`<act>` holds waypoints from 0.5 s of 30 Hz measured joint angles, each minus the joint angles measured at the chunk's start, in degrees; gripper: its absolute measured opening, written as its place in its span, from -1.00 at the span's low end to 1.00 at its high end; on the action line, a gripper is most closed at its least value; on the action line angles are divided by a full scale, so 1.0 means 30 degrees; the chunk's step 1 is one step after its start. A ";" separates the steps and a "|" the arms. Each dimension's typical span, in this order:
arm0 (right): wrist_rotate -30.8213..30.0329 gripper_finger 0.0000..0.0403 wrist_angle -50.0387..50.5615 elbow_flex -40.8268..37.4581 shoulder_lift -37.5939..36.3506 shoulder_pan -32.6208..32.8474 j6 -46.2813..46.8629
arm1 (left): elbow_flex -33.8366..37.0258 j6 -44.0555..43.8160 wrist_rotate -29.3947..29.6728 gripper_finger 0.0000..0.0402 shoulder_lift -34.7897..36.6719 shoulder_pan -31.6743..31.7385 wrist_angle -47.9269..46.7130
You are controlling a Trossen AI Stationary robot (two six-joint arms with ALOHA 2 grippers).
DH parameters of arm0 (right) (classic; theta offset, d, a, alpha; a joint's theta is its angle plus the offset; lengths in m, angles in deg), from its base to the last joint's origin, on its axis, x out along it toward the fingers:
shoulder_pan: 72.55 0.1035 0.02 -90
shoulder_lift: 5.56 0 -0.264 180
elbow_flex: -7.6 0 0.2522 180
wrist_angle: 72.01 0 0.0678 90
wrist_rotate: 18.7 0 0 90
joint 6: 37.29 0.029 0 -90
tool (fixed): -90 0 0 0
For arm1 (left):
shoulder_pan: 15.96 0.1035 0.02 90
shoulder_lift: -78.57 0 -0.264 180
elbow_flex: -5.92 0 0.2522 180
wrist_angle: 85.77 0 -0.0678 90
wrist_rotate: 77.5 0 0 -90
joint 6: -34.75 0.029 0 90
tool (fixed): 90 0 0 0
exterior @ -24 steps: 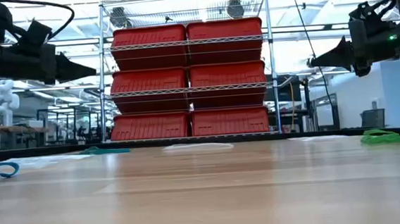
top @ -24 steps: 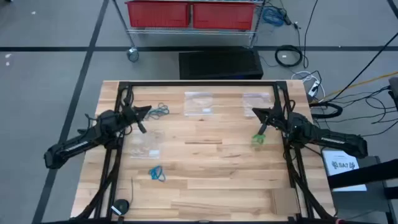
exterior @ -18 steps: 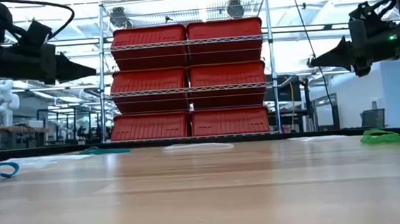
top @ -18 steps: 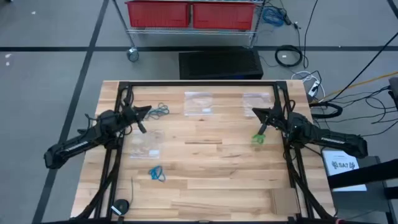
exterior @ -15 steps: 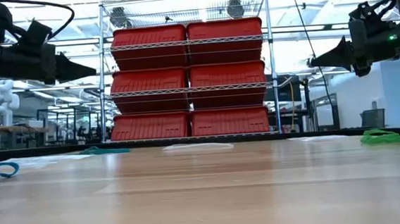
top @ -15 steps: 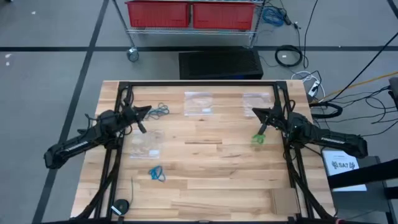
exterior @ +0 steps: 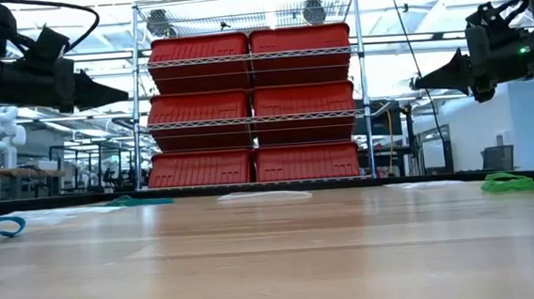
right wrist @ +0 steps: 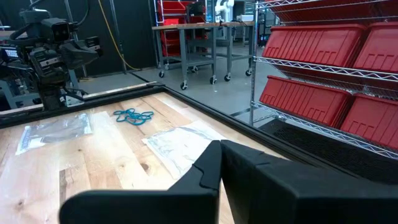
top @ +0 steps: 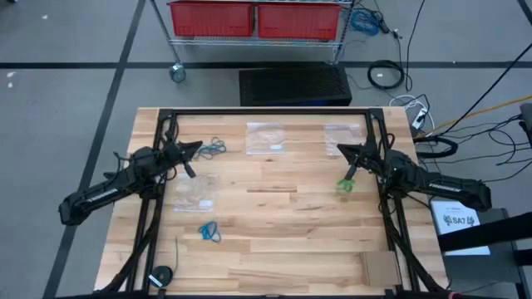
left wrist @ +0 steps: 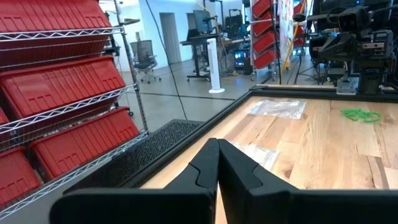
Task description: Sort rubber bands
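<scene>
Three clusters of rubber bands lie on the wooden table: dark teal ones (top: 215,149) at the far left, light green ones (top: 345,184) at the right, bright blue ones (top: 209,231) toward the near left. My left gripper (top: 198,147) hovers shut above the table's left side, just beside the teal cluster, with nothing in it. My right gripper (top: 341,149) hovers shut above the right side, a little on the far side of the green cluster, also holding nothing. In the low view both grippers (exterior: 123,92) (exterior: 417,83) hang well above the tabletop.
Clear plastic zip bags lie on the table: two at the far side (top: 265,136) (top: 342,135), one at the left (top: 194,193). A black frame (top: 266,112) borders the table's far edge. A small black round object (top: 160,275) sits near the front left. Red bins (exterior: 253,108) stand behind.
</scene>
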 joint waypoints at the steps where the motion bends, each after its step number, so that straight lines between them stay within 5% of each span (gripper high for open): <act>1: 0.0004 -1.00 0.0007 -0.0003 0.0003 0.0004 0.0000 | 0.0000 0.0000 0.0000 -0.94 0.0000 0.0000 0.0000; 15: 0.0019 -1.00 -0.2970 0.0004 -0.0004 -0.0040 -0.2202 | 0.0000 -0.0007 0.0000 -0.94 0.0007 0.0000 0.0000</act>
